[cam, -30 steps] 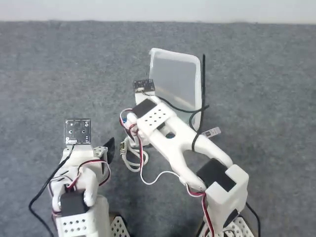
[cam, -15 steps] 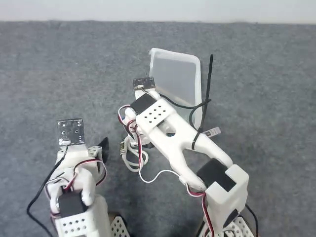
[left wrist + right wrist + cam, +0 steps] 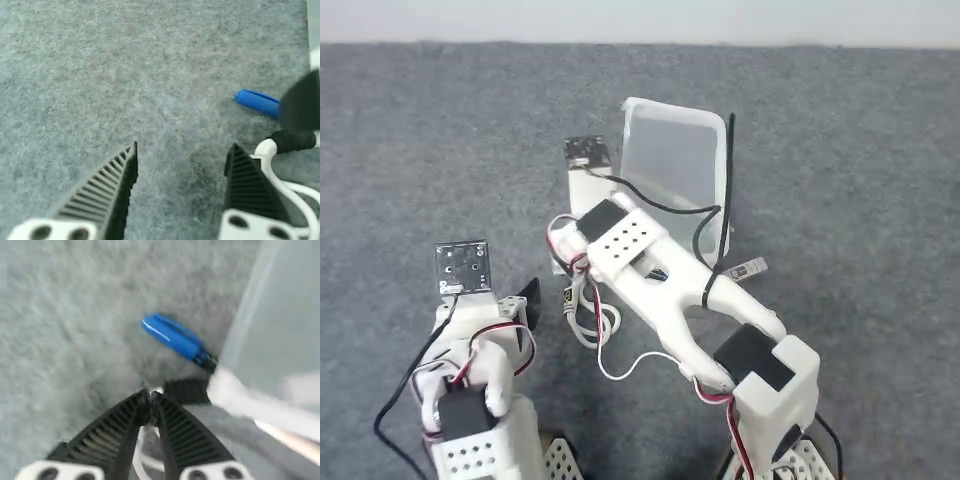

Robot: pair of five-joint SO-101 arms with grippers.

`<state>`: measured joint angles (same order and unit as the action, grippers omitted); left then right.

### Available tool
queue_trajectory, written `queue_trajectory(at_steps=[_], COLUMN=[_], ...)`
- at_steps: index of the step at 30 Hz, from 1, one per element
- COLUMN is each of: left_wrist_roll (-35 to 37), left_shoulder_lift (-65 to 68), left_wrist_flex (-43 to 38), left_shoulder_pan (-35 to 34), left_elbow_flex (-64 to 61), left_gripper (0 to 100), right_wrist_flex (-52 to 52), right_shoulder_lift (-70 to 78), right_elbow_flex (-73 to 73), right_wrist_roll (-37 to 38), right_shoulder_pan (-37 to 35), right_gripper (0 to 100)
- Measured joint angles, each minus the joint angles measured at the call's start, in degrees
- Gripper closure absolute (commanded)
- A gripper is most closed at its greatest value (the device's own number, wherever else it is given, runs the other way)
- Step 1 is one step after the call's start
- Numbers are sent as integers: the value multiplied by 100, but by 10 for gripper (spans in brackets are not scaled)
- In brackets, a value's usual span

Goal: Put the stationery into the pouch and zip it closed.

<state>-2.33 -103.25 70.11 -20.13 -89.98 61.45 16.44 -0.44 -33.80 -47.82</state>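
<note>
Grey felt covers the table [image 3: 420, 130]. On it, in the upper centre of the high view, lies a translucent white plastic pouch [image 3: 675, 165] with rounded corners. The right arm stretches from the lower right of that frame up to the pouch's near left corner, and its wrist covers whatever lies beneath.

The right gripper [image 3: 150, 392] has its black ribbed jaws pressed together at the tips, with nothing between them. Just beyond the tips a short blue plastic pen-like piece of stationery [image 3: 175, 337] lies flat on the felt. One end is close against the pouch's pale edge [image 3: 280, 315], outside the pouch.

The left arm sits in the lower left of the high view, well apart from the pouch. The left gripper [image 3: 184, 147] hangs over bare felt with its jaws spread wide, holding nothing. The blue piece [image 3: 257, 102] lies beyond them, partly hidden by a dark blurred part.
</note>
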Motion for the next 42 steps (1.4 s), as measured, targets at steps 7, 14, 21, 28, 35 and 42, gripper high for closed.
queue_trajectory(at_steps=[7,14,21,28,35,42], left_wrist_roll=[0,9,9,18,18,18], left_shoulder_lift=[0,0,0,0,0,0], left_wrist_flex=[0,0,0,0,0,0], left_shoulder_pan=[0,0,0,0,0,0], left_elbow_flex=[0,0,0,0,0,0], left_gripper=[730,731,731,731,731,731], right_wrist_flex=[-826,-738,440,1758,2655,3323], right_shoulder_lift=[686,1055,1055,870,0,-1064], right_elbow_flex=[0,0,-9,-9,-9,-9], right_wrist_roll=[0,18,132,1240,1354,1354], right_shoulder_pan=[9,18,149,132,378,712], right_gripper=[992,992,991,991,991,991])
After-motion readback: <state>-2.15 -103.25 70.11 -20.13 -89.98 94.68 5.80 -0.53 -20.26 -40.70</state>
